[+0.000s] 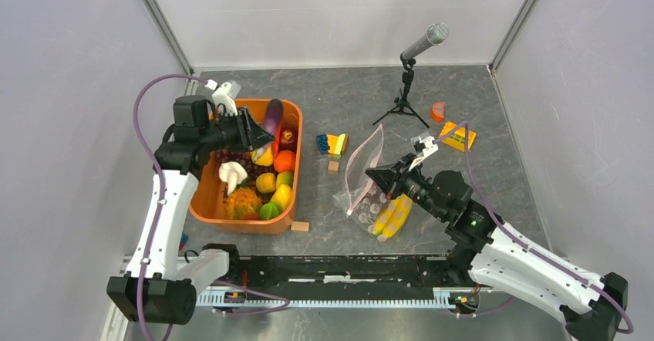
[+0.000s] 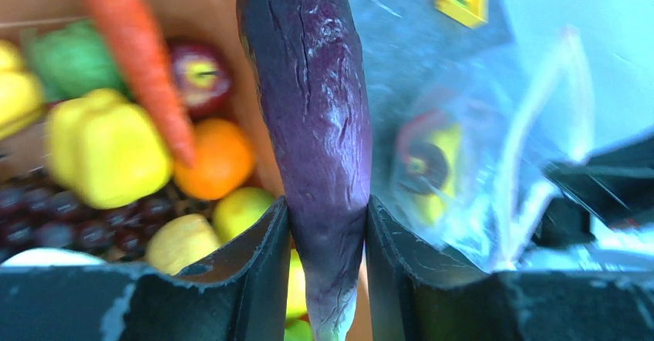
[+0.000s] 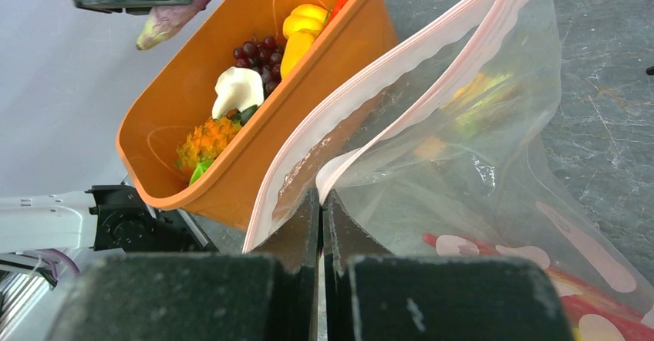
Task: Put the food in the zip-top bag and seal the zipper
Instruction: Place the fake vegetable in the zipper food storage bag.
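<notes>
My left gripper (image 1: 258, 129) is shut on a purple toy eggplant (image 1: 273, 116), held over the far right part of the orange tub (image 1: 202, 210). The left wrist view shows the eggplant (image 2: 316, 109) clamped between both fingers. Other food stays in the tub: an orange (image 1: 284, 160), grapes, a carrot (image 2: 143, 55), a yellow pepper (image 2: 108, 148). My right gripper (image 1: 382, 175) is shut on one lip of the zip-top bag (image 1: 369, 171) and holds its mouth open and lifted. The pink zipper (image 3: 401, 55) runs along the mouth; I see no slider. Yellow bananas (image 1: 392, 216) lie inside the bag.
A microphone on a tripod (image 1: 405, 86) stands behind the bag. Coloured blocks (image 1: 333, 143) lie between tub and bag, with more at the far right (image 1: 458, 136). A small wooden block sits by the tub's near corner. Walls close in left, right and behind.
</notes>
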### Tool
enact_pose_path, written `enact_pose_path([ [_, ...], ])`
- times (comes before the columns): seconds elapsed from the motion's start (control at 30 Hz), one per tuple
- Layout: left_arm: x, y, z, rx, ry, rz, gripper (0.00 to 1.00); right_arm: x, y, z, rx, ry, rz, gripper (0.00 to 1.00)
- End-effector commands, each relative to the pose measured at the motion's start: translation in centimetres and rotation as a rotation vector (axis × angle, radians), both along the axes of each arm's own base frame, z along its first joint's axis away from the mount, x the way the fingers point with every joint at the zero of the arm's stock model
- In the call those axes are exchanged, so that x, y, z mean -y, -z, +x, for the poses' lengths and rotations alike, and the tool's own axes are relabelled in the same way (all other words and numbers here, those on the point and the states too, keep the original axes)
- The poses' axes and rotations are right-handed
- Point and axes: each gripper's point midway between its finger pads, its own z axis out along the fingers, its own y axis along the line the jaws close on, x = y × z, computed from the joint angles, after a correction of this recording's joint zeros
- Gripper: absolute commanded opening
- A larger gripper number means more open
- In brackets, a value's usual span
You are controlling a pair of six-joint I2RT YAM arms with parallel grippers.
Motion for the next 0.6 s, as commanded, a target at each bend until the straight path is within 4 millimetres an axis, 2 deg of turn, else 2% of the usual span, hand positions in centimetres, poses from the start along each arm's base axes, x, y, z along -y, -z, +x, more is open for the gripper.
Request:
enact_pose_path([
  [0.0,5.7,-4.2,-4.9,0.08,0.342,-0.175,0.02,-0.5,-2.5,0.0,0.039,-0.008,0.063,0.01],
  [0.17,11.0,-6.5,-10.4,0.129,0.576,-0.187,0.02,-0.8,-2.6,0.2,0.036,-0.013,0.067,0.01],
  [0.27,12.6,-7.1,-12.4,0.128,0.644,-0.191,0.02,-0.9,-2.6,0.1,0.031,-0.018,0.066,0.01],
  [0.43,14.9,-5.9,-13.8,0.071,0.714,-0.175,0.02,-1.1,-2.4,0.1,0.022,-0.025,0.071,0.0],
  [0.57,16.3,-4.0,-13.6,0.019,0.705,-0.126,0.02,-1.1,-2.5,-0.1,0.021,-0.032,0.077,0.0],
])
